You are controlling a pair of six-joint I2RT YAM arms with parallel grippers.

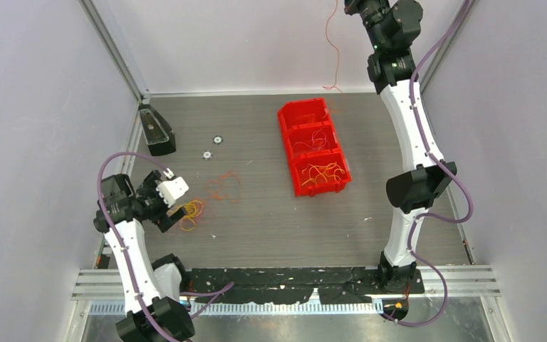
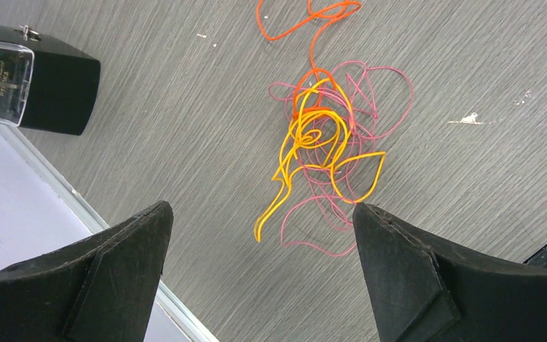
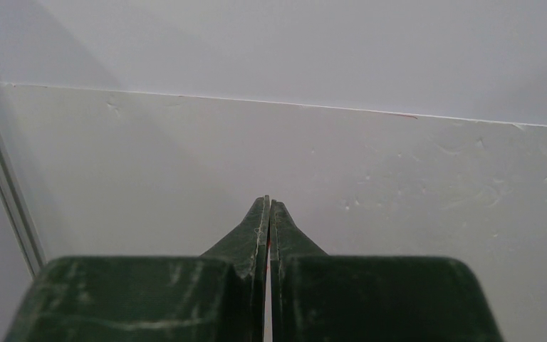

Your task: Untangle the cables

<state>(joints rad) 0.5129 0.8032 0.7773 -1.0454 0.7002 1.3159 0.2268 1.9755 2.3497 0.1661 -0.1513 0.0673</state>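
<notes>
Left gripper [image 2: 261, 208], jaws apart, hovers over thin tangled orange-yellow-pink cables [image 2: 324, 142], ready to pinch; right gripper [image 3: 268, 201], jaws together, holds thin red strand [image 1: 333, 50] high, clear.

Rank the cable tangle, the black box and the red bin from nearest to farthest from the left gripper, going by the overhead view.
1. The cable tangle: just in front of the open left gripper.
2. The black box: farther back, along the left edge.
3. The red bin: farthest, off to the right.
</notes>
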